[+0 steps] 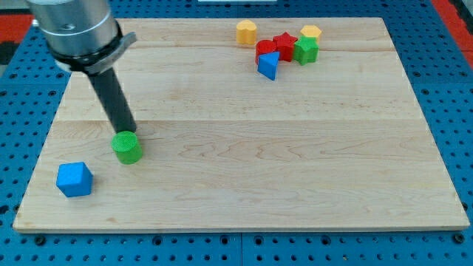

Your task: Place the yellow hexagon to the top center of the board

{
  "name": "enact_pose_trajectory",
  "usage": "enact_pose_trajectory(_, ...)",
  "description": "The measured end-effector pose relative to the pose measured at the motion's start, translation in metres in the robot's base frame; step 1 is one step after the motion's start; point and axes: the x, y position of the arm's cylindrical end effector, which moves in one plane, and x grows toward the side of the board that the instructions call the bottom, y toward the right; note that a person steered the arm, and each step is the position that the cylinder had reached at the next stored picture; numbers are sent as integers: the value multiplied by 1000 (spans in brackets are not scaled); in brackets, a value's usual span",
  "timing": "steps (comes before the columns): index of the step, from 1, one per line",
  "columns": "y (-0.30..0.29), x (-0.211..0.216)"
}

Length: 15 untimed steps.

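Note:
The yellow hexagon (247,32) sits near the view's top edge of the board, slightly right of centre. My tip (128,133) is far from it, at the view's lower left, touching the top side of a green cylinder (127,147). The rod rises from there up and to the left to the arm's body.
Left of and below the hexagon is a tight cluster: a red block (264,50), a red star (284,44), a green star (305,50), a second yellow block (311,32) and a blue triangle (269,65). A blue cube (74,179) lies at the lower left corner of the wooden board (259,162).

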Motion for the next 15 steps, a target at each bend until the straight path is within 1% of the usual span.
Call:
enact_pose_trajectory(1, 22, 18)
enact_pose_trajectory(2, 11, 57)
enact_pose_trajectory(3, -12, 59)
enact_pose_trajectory(4, 22, 55)
enact_pose_trajectory(5, 97, 33)
enact_pose_trajectory(6, 185, -4)
enact_pose_trajectory(7, 251, -51)
enact_pose_trajectory(8, 302, -94)
enact_pose_trajectory(9, 319, -136)
enact_pose_trajectory(10, 324, -171)
enact_pose_trajectory(11, 325, -198)
enact_pose_trajectory(13, 243, -213)
enact_pose_trajectory(14, 246, -221)
enact_pose_trajectory(15, 256, -241)
